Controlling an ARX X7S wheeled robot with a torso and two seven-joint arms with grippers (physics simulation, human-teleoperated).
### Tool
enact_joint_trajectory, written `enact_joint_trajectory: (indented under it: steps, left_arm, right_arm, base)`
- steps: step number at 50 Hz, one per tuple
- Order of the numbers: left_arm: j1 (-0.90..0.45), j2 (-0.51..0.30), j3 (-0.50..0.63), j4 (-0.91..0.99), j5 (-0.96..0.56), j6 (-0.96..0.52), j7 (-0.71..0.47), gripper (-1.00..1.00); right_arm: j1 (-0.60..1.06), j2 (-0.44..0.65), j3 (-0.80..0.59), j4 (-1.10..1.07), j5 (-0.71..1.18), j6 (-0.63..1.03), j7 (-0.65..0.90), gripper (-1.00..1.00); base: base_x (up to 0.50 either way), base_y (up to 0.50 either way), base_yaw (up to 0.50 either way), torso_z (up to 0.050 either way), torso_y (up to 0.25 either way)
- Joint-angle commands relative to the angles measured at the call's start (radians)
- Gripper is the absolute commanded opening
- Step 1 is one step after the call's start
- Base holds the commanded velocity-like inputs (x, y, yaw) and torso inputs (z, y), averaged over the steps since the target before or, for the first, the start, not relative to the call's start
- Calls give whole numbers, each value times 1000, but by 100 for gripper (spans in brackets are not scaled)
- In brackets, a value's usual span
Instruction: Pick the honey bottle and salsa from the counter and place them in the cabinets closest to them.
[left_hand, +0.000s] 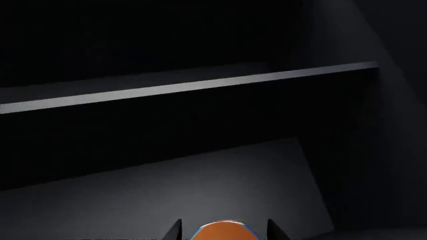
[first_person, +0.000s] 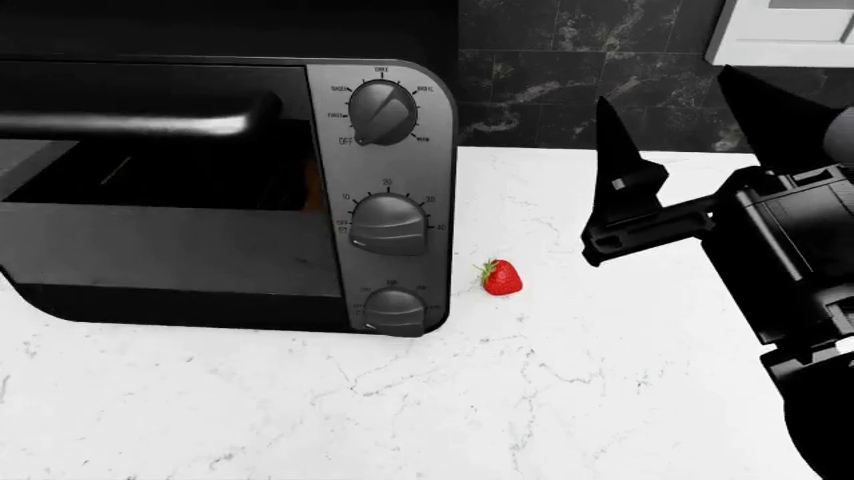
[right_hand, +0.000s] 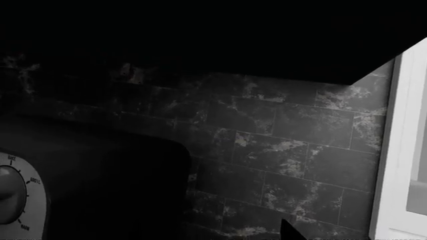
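— Where's the salsa (left_hand: 225, 231) right now?

— In the left gripper (left_hand: 224, 231). From the left wrist camera I see its orange top, with a thin blue edge, sitting between the two dark fingertips (left_hand: 175, 231), which are clamped on either side of it. It's inside a dark cabinet, above a grey floor panel (left_hand: 200, 190), with a pale shelf edge (left_hand: 187, 87) running across farther in.

— And the right gripper (first_person: 694, 160)?

— Up over the counter (first_person: 534, 400), well clear of it. Its two pointed fingers (first_person: 621, 175) stand apart, nothing between them.

— The honey bottle?

— I can't spot it from any angle. On the white marble there's only a strawberry (first_person: 502, 277), just beside the lower corner of the toaster oven (first_person: 227, 190), near its knobs (first_person: 384, 112).

— Behind all that?

— Dark marbled tile (right_hand: 280, 150) on the wall, and a white frame (right_hand: 400, 150) at the edge.
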Motion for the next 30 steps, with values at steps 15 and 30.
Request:
enact_joint_trajectory:
  steps: [15,30]
  left_arm:
    - [-50,132,6,-277,153,-3,109,-100]
    - [-41,134,-14,-259,177,-6,106,-100]
  right_arm:
    - [-48,24,-73,19,-69,-61,-7,100]
    - [-51,32,-85,24,-70,-73,-1,100]
  base:
    - [0,0,0,0,1]
    - [0,0,0,1,0]
